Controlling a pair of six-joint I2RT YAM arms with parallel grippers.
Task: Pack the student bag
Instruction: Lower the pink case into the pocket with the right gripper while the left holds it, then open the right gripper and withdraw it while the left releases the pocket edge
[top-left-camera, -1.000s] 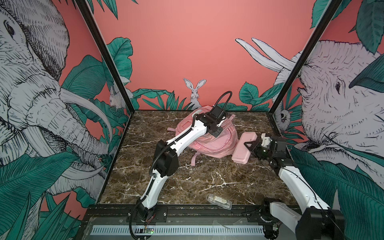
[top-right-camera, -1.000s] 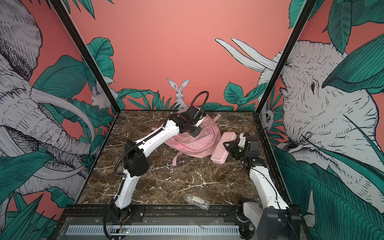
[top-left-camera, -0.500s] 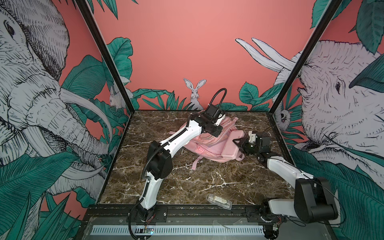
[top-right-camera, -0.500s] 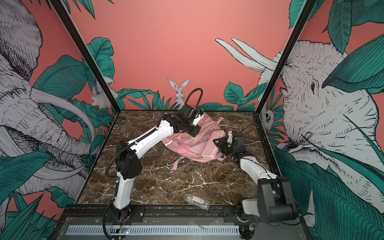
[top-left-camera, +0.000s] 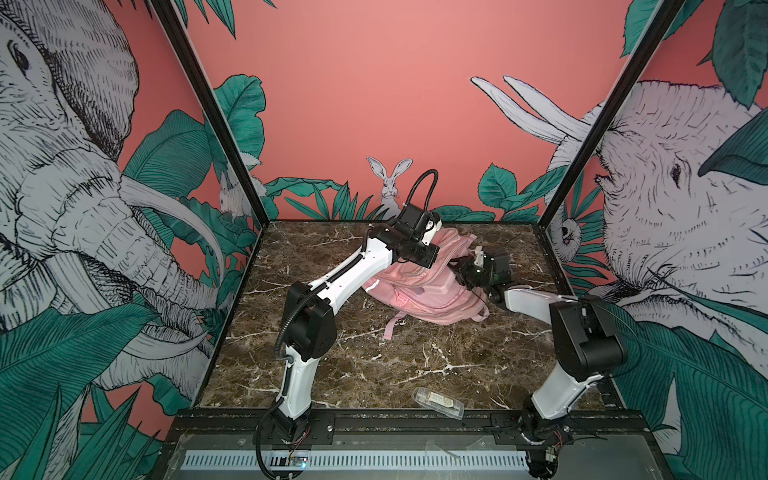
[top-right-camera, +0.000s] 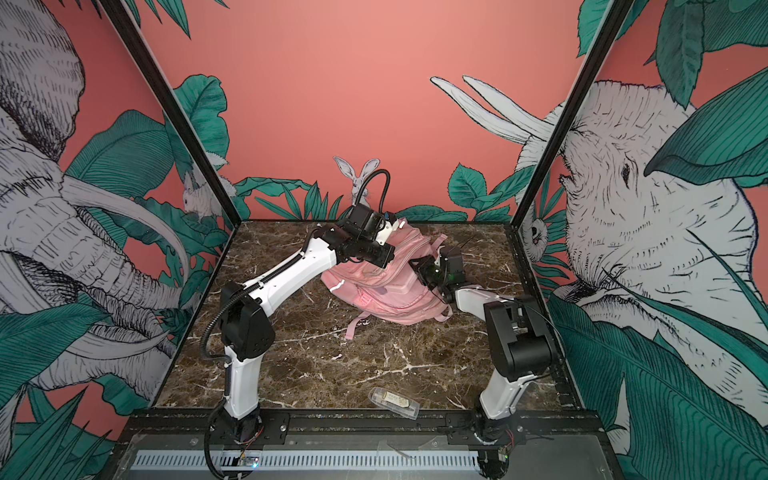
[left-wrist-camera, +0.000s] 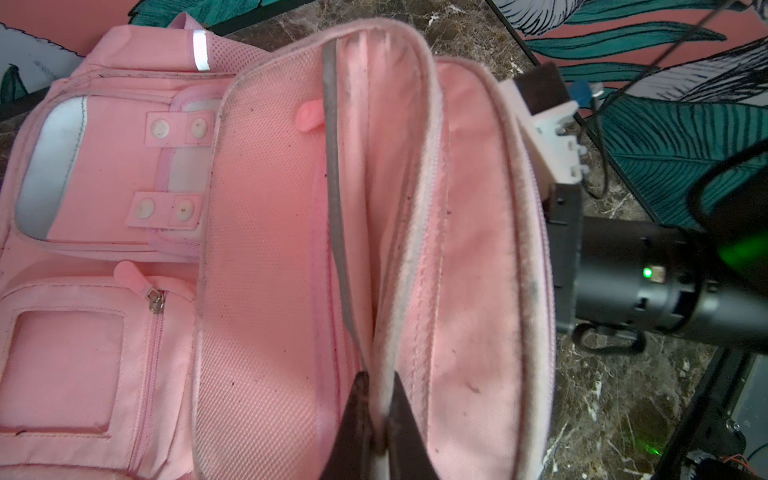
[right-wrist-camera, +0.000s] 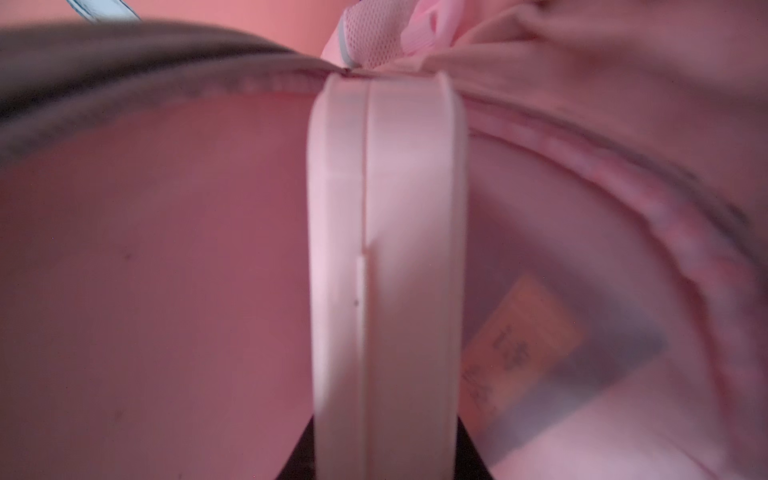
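Both top views sit high at the front and look down toward the back wall from far off. The table (top-left-camera: 374, 365) fills lower centre of frame, with nearly the same scene in both. Left wrist view is close above the open bag (left-wrist-camera: 270, 249). Right wrist view is very near at the bag mouth, looking in, with the case (right-wrist-camera: 386, 249) edge-on and blurred. All views share the bag.
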